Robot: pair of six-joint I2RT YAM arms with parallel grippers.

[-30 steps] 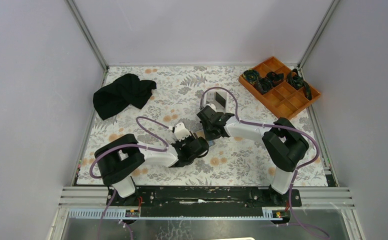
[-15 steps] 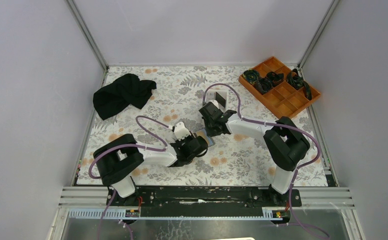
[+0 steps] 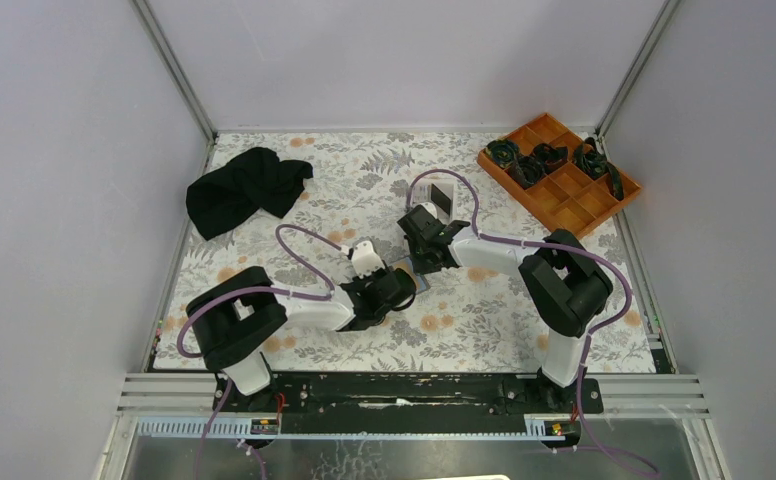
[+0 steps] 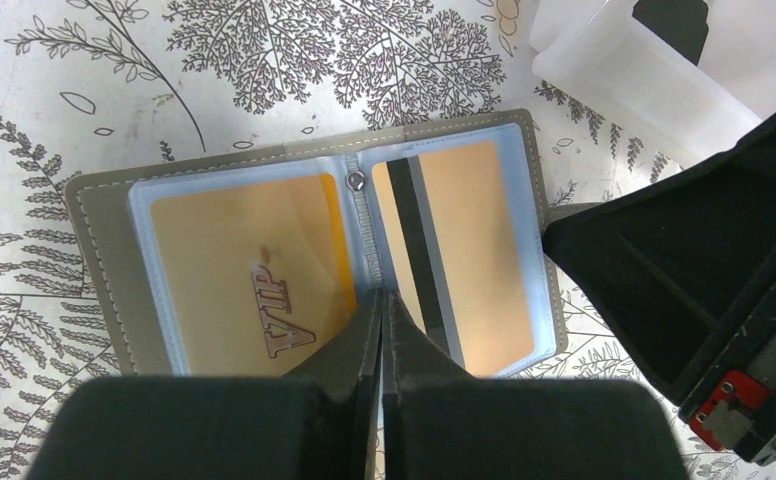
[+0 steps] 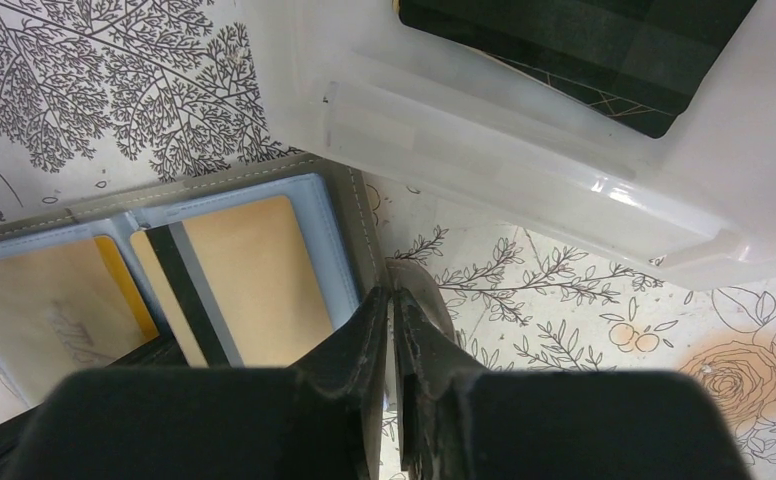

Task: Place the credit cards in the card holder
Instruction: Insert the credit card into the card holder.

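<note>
Counting from the left: one black cloth (image 3: 244, 188), well left of and behind the card holder (image 4: 94, 215). One left gripper (image 4: 381, 320), jaws pressed together, tips on the holder's middle fold. One card holder, lying open and flat, with two orange-gold credit cards (image 4: 234, 240) in its slots, one face up, one stripe up. One right gripper (image 5: 392, 300) at the holder's right edge, jaws all but together; whether they pinch anything, cannot tell. One white tray (image 5: 524, 160) just behind-right of the holder, one dark card (image 5: 584, 50) inside. One orange tray (image 3: 564, 195) far right of the holder. Surface: floral cloth (image 3: 484, 320). Room: plain pale walls (image 3: 404, 60).
</note>
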